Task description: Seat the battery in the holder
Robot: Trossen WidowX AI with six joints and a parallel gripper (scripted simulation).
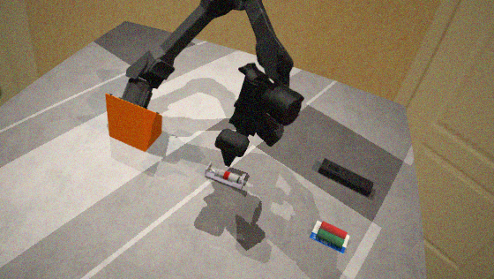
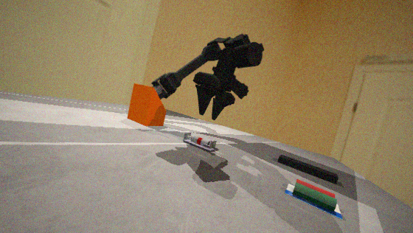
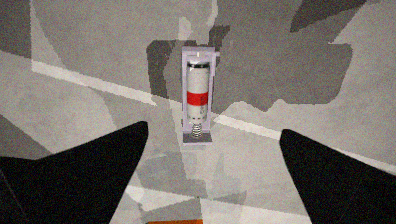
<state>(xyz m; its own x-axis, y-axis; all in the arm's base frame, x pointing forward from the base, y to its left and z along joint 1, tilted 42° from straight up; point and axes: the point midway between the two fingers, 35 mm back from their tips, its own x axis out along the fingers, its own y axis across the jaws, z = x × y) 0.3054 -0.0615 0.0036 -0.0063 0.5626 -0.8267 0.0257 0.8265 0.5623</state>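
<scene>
The white battery with a red band (image 1: 227, 175) (image 2: 200, 141) (image 3: 197, 98) lies lengthwise between the side rails of the pale lilac holder (image 1: 220, 181) (image 3: 184, 100). It looks straight and about level. In the wrist view its flat end meets the coil spring (image 3: 196, 131). Its dark-ringed terminal end is close to the holder's far end wall (image 3: 198, 49); whether it is under the lip is too small to tell. My gripper (image 2: 207, 116) (image 3: 213, 131) is open and empty, above the holder and touching neither it nor the battery.
A black bar (image 1: 346, 177) (image 2: 307, 169) lies to the right of the holder. A red and green pair of cylinders on a blue and white base (image 1: 331, 237) (image 2: 314, 197) lies at the front right. An orange block (image 1: 130, 125) (image 2: 141, 107) stands by the arm's base.
</scene>
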